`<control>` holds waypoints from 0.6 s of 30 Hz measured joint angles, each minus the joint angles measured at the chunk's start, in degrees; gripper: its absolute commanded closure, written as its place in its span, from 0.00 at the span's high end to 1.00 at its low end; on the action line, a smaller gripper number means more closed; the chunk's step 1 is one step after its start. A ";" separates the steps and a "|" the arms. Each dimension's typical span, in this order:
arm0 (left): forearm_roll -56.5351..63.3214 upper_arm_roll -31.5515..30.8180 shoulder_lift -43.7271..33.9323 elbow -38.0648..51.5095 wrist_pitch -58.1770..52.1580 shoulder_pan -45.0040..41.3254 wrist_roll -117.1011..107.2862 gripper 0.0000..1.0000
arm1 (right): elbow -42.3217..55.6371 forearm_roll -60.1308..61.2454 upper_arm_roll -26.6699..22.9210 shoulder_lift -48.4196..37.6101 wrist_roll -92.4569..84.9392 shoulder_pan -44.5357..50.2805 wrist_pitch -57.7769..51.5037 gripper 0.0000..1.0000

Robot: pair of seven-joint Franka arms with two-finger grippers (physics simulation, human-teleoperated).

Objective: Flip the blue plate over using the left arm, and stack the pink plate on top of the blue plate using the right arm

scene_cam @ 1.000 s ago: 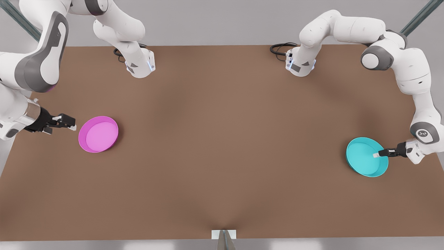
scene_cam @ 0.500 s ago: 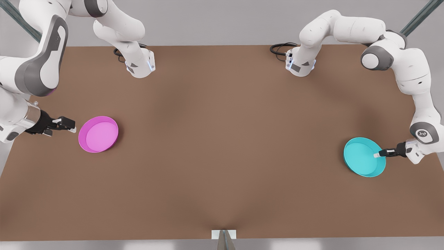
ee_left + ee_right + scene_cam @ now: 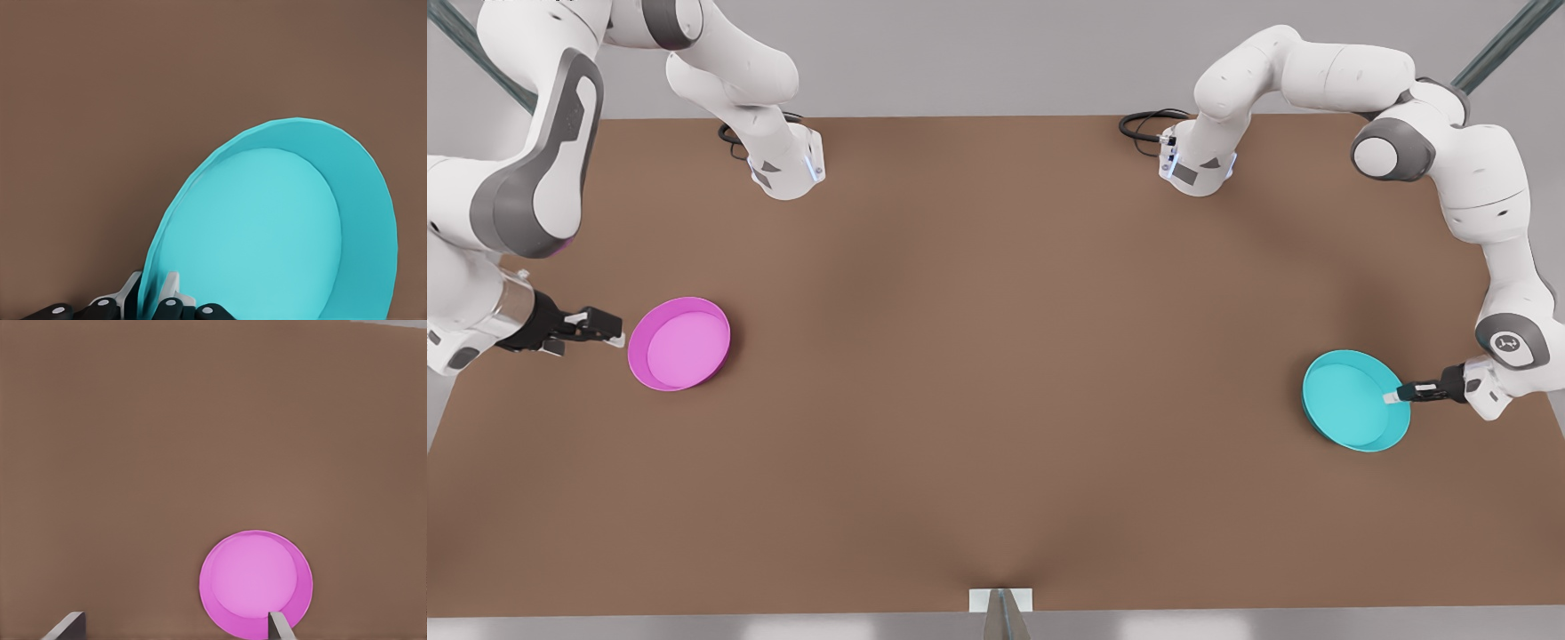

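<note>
The blue plate (image 3: 1352,400) is at the front view's right, tilted, its inside facing the camera. My left gripper (image 3: 1392,396) is shut on its rim on the side toward the table edge. In the left wrist view the blue plate (image 3: 267,233) stands steeply, with its rim pinched in the left gripper (image 3: 150,297). The pink plate (image 3: 680,343) lies flat on the table at the front view's left, open side up. My right gripper (image 3: 609,333) is open just beside it, on its outer side, apart from the rim. The right wrist view shows the pink plate (image 3: 255,580) beyond the open fingertips (image 3: 279,627).
The brown table (image 3: 996,356) stretches wide between the two plates. Both arm bases (image 3: 787,164) stand at the far edge with black cables (image 3: 1143,124). A small white marker (image 3: 1000,600) sits at the near edge.
The left gripper has carried the blue plate a little toward the front view's left. The right gripper has edged slightly lower beside the pink plate, which has stayed put.
</note>
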 measured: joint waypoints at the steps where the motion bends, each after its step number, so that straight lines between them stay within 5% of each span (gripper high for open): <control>1: 0.00 0.00 0.00 0.00 0.03 -0.08 -0.08 0.33 | 0.09 0.00 0.00 0.00 0.00 0.00 0.00 1.00; 4: 0.01 -0.09 0.00 0.00 0.01 -0.01 -0.26 0.26 | 0.60 0.09 0.00 0.07 0.08 0.00 0.00 1.00; 18: 2.91 -0.16 -0.10 -0.01 0.22 -0.09 -0.31 0.24 | 1.48 0.44 -0.47 0.70 -0.09 -0.61 2.99 1.00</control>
